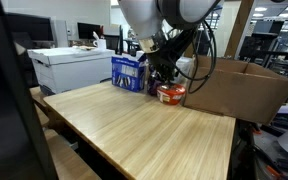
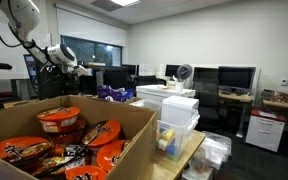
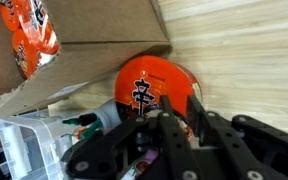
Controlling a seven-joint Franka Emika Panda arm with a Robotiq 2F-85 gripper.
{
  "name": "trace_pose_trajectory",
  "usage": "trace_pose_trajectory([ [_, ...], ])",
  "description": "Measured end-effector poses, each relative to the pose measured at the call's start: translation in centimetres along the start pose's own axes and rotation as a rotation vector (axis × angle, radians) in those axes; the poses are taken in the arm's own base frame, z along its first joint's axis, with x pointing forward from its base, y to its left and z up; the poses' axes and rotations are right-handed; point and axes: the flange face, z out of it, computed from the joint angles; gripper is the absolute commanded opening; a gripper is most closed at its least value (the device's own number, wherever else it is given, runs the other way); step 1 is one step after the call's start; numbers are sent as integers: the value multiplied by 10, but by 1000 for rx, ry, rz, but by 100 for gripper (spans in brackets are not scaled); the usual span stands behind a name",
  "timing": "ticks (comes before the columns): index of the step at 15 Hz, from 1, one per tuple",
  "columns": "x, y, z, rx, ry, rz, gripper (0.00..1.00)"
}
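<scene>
The gripper (image 1: 164, 82) hangs over the far edge of the desk (image 1: 134, 130), pointing down, with its jaws closed almost fully. A red noodle bowl (image 1: 171, 95) sits directly beneath it, a little off centre from the fingertips. In the wrist view the gripper (image 3: 174, 116) covers the near rim of the bowl (image 3: 144, 85), and the dark fingers (image 3: 196, 112) lie across the edge of the lid. They do not pinch that edge but only rest above it.

The bowl stands on the desk near its far edge, between a blue box (image 1: 129, 72) and a large cardboard box (image 1: 239, 88), and just beside the cardboard wall. It is upright, with the lid facing up toward the wrist. Being round, it has no long side across the desk, and its axis runs straight up. The black print on the lid shows in the wrist view.

More bowls (image 2: 59, 120) of the same kind lie heaped inside the cardboard box, tilted at different angles. In the wrist view a clear plastic container (image 3: 24, 140) sits just beside the bowl.
</scene>
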Motion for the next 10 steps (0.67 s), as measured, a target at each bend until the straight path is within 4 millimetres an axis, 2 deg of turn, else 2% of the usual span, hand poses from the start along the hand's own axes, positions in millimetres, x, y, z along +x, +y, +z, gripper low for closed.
trace_pose_trajectory([
  [10,2,-9,26,-70,29,24,4],
])
